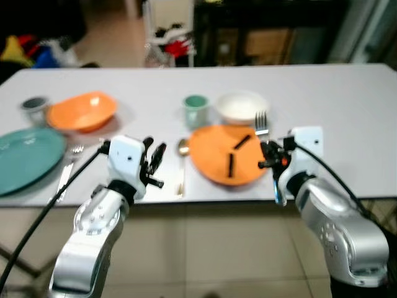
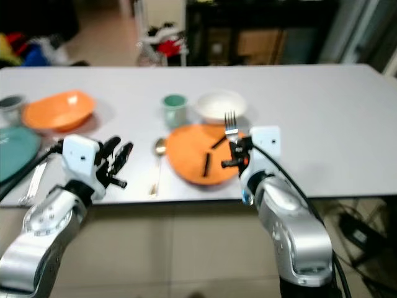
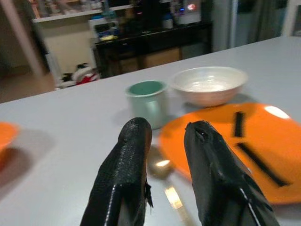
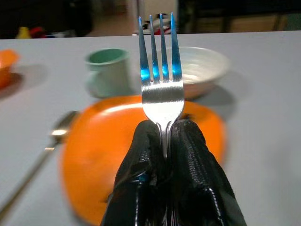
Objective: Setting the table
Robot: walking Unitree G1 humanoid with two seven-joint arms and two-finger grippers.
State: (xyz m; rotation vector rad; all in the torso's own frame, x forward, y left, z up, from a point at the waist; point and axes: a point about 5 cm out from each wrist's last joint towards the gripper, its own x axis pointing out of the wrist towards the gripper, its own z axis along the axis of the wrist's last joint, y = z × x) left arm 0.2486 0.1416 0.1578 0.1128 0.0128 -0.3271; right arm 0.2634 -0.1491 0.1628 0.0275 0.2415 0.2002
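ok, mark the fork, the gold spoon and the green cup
fork (image 4: 162, 89), right wrist view, base of the tines.
gold spoon (image 1: 183, 147), left eye view, bowl.
green cup (image 3: 148, 101), left wrist view, side wall.

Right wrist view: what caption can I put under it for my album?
Right gripper pinching a silver metal fork upright above a round orange plate, pale green cup and white bowl behind.

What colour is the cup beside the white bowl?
Pale green cup, clearest in the left wrist view.
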